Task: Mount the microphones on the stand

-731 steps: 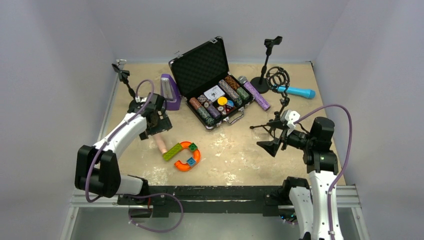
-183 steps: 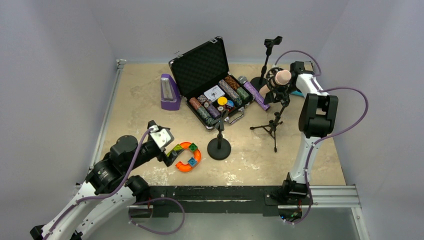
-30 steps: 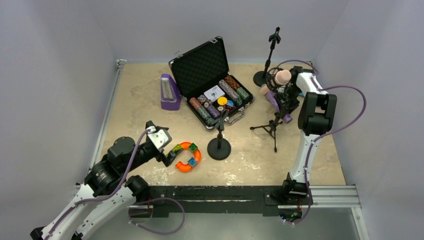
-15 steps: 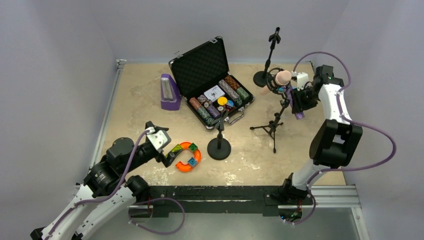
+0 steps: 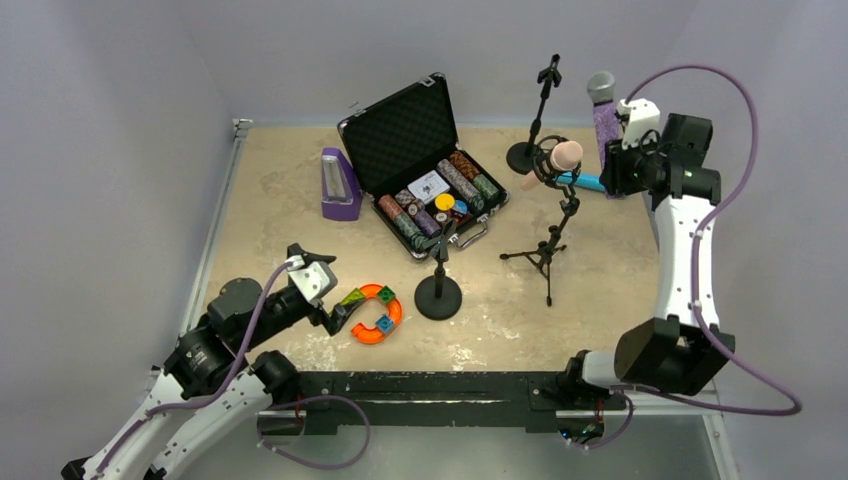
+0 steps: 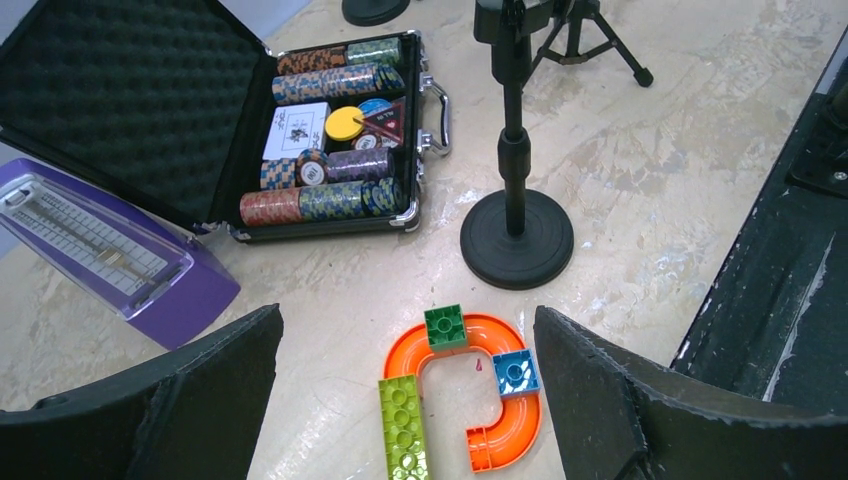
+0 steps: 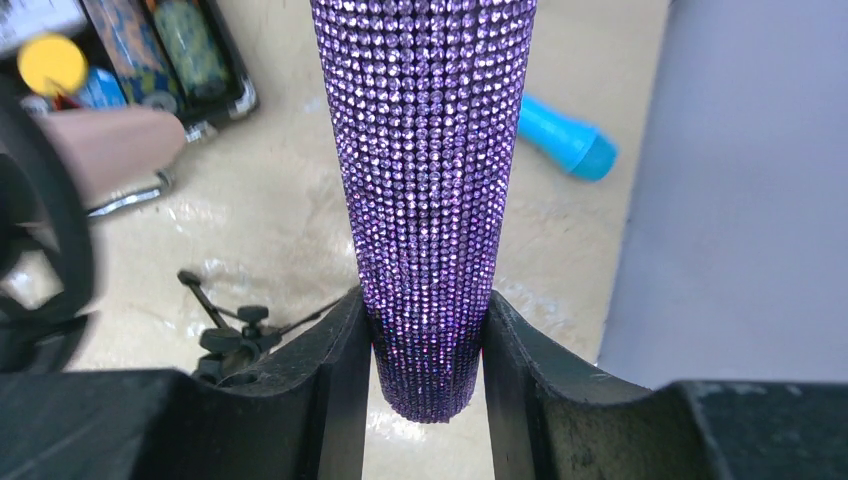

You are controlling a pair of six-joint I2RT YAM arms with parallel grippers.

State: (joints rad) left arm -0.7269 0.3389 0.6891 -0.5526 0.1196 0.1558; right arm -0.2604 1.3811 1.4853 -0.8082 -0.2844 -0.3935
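My right gripper (image 7: 425,350) is shut on the lower end of the glittery purple microphone (image 7: 425,180). It holds that microphone (image 5: 604,118) upright in the air at the back right, silver mesh head on top. The pale pink microphone (image 5: 553,160) sits in the ring mount of the tripod stand (image 5: 548,250). Behind the tripod, the cyan microphone (image 5: 590,182) lies on the table, also seen in the right wrist view (image 7: 565,140). A tall stand (image 5: 540,105) rises at the back, and a short round-based stand (image 5: 439,290) is in the middle. My left gripper (image 6: 405,400) is open over toy bricks.
An open case of poker chips (image 5: 420,165) lies at the back centre with a purple metronome-shaped box (image 5: 340,185) to its left. An orange curved track with green and blue bricks (image 6: 470,390) lies under my left gripper. The right wall (image 7: 750,200) is close to my right gripper.
My right arm has carried the purple microphone from beside the tripod up and toward the back right, and it now stands upright. The left arm has also moved and is now higher.
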